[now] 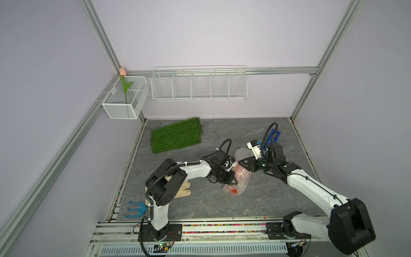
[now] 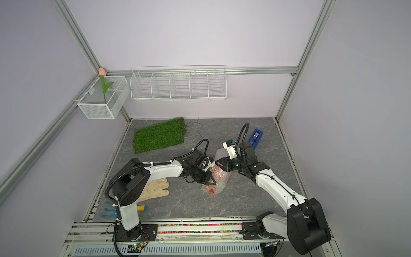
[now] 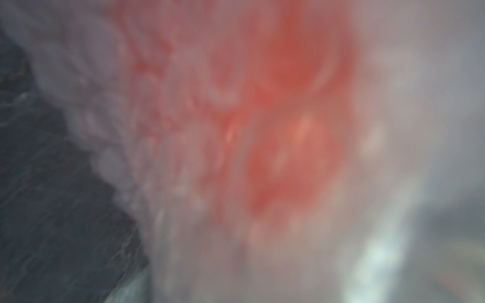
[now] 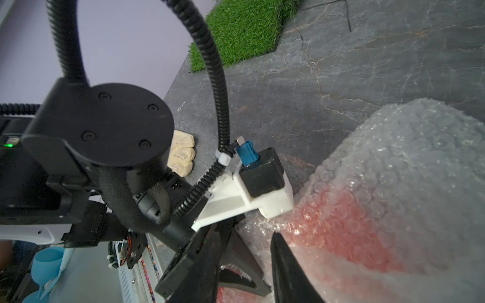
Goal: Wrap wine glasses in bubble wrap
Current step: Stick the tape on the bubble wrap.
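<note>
1. Goblet point(image 1: 234, 191), red-orange, lies on its side inside the bubble wrap point(image 1: 242, 155) near the middle of the grey table point(image 1: 200, 204). Its colour shows through the film in both top views.
2. Left gripper point(image 1: 232, 181) is clenched, its tips pressed onto the bundle. Whether it pinches any film cannot be told.
3. Right gripper point(image 1: 239, 165) meets the bundle's far end, and one finger point(image 4: 288, 275) lies against the wrap. I cannot tell whether its jaws are parted or gripping.
4. The left wrist view shows blurred red and bubbles, very close.
5. Grass mat point(image 1: 176, 138) lies well apart, toward the back wall.
</note>
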Action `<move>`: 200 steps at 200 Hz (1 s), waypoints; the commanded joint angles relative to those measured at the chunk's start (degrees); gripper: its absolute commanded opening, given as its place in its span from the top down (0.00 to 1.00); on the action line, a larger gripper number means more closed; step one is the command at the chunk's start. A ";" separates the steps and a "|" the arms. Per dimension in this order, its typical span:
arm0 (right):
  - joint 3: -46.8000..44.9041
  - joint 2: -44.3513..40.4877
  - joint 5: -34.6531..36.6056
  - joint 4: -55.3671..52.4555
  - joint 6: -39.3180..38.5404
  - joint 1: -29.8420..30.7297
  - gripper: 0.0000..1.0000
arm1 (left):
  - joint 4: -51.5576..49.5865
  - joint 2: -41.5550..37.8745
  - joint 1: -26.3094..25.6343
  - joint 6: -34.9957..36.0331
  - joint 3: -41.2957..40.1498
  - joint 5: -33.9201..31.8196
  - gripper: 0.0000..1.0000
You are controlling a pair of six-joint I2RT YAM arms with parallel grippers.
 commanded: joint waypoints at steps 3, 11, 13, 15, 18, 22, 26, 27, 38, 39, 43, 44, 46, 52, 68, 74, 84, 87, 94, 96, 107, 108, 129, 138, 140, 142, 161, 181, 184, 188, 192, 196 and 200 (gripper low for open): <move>1.02 4.45 -1.92 3.22 3.48 -0.22 0.64 | -1.40 0.88 -0.35 0.86 -1.01 -1.26 1.00; 1.00 5.43 -2.14 4.54 4.26 -0.07 0.64 | -1.35 0.89 -0.36 0.86 -0.99 -1.25 1.00; 1.09 5.81 -2.12 4.74 4.48 -0.06 0.64 | -1.33 0.86 -0.34 0.86 -1.03 -1.25 1.00; 1.11 6.06 -1.98 5.01 4.69 -0.03 0.64 | -1.39 0.85 -0.32 0.86 -1.07 -1.25 1.00; 1.22 6.60 -1.90 5.32 4.94 0.00 0.64 | -1.38 0.86 -0.36 0.84 -1.08 -1.25 1.00; 1.25 7.21 -1.69 5.78 5.22 -0.03 0.64 | -1.35 0.87 -0.35 0.86 -1.07 -1.33 1.00; 1.34 7.84 -1.57 6.13 5.48 0.03 0.64 | -1.36 0.87 -0.36 0.82 -1.07 -1.34 1.00; 1.36 7.96 -1.54 6.20 5.51 0.03 0.64 | -1.38 0.86 -0.36 0.79 -1.08 -1.34 1.00; 1.84 9.76 -0.99 6.61 6.05 0.12 0.64 | -1.48 0.95 -0.36 0.97 -0.99 -1.34 1.00; 1.92 9.89 -0.98 6.61 6.06 0.12 0.64 | -1.53 0.99 -0.36 0.96 -0.99 -1.29 1.00; 2.06 10.52 -0.81 6.62 6.12 0.10 0.64 | -1.53 1.00 -0.36 0.95 -0.99 -1.33 1.00; 2.07 10.70 -0.76 6.62 6.14 0.07 0.64 | -1.60 0.97 -0.36 0.99 -0.99 -1.33 1.00; 2.27 11.10 -0.53 6.56 6.22 0.19 0.64 | -1.61 0.95 -0.36 0.96 -0.97 -1.34 1.00; 2.42 11.82 0.07 6.31 6.30 0.21 0.64 | -1.62 0.97 -0.32 0.94 -0.99 -1.33 1.00; 2.84 13.60 2.70 5.21 6.47 0.30 0.64 | -1.74 0.95 -0.34 0.95 -0.90 -1.33 1.00; 3.14 14.16 3.85 4.36 6.39 0.26 0.64 | -1.75 0.93 -0.32 0.95 -0.90 -1.34 1.00; 3.84 14.98 6.10 2.11 6.14 0.39 0.64 | -1.76 0.89 -0.36 0.95 -0.82 -1.42 1.00; 4.09 15.06 6.68 1.46 5.92 0.42 0.64 | -1.78 0.86 -0.36 0.95 -0.82 -1.47 1.00; 4.48 15.15 7.77 0.22 5.45 0.63 0.64 | -1.87 0.91 -0.35 0.97 -0.81 -1.51 1.00; 4.53 15.19 7.98 -0.03 5.41 0.69 0.65 | -1.92 0.91 -0.34 0.91 -0.77 -1.51 1.00; 4.50 14.54 9.20 -0.93 4.56 1.13 0.65 | -1.93 0.92 -0.32 0.95 -0.90 -1.50 1.00; 4.48 14.47 9.30 -0.98 4.53 1.16 0.64 | -1.98 0.93 -0.34 0.95 -0.90 -1.46 1.00; 4.61 12.87 8.38 -1.64 4.28 1.43 0.64 | -1.98 0.84 -0.34 0.98 -0.99 -1.54 1.00; 4.66 11.81 7.47 -1.57 4.37 1.39 0.64 | -2.12 0.68 -0.36 0.95 -0.91 -1.69 1.00; 4.75 11.60 7.29 -1.67 4.40 1.36 0.64 | -2.18 0.65 -0.36 0.93 -0.91 -1.75 1.00; 4.79 11.31 7.07 -1.65 4.49 1.36 0.64 | -2.24 0.60 -0.32 0.90 -0.84 -1.77 0.99; 5.78 8.07 5.94 -2.97 4.52 0.96 0.63 | -3.21 0.08 -0.32 1.12 -0.01 -2.28 0.86; 7.08 3.78 6.10 -5.90 4.02 0.00 0.61 | -5.73 -1.29 -0.28 1.71 2.08 -4.70 0.61; 7.23 3.07 6.19 -6.49 3.93 -0.28 0.61 | -6.15 -1.54 -0.19 1.80 2.56 -5.24 0.57; 7.36 2.13 6.31 -7.19 3.81 -0.58 0.61 | -6.67 -1.93 -0.19 1.89 3.10 -5.78 0.52; 7.49 1.17 6.47 -7.88 3.67 -0.97 0.61 | -7.23 -2.20 -0.06 1.97 3.69 -6.35 0.46; 7.60 0.19 6.70 -8.61 3.57 -1.37 0.61 | -7.76 -2.48 0.18 2.08 4.33 -6.91 0.42; 7.67 -0.73 6.99 -9.44 3.46 -1.94 0.60 | -8.38 -2.64 0.31 2.21 5.03 -7.44 0.38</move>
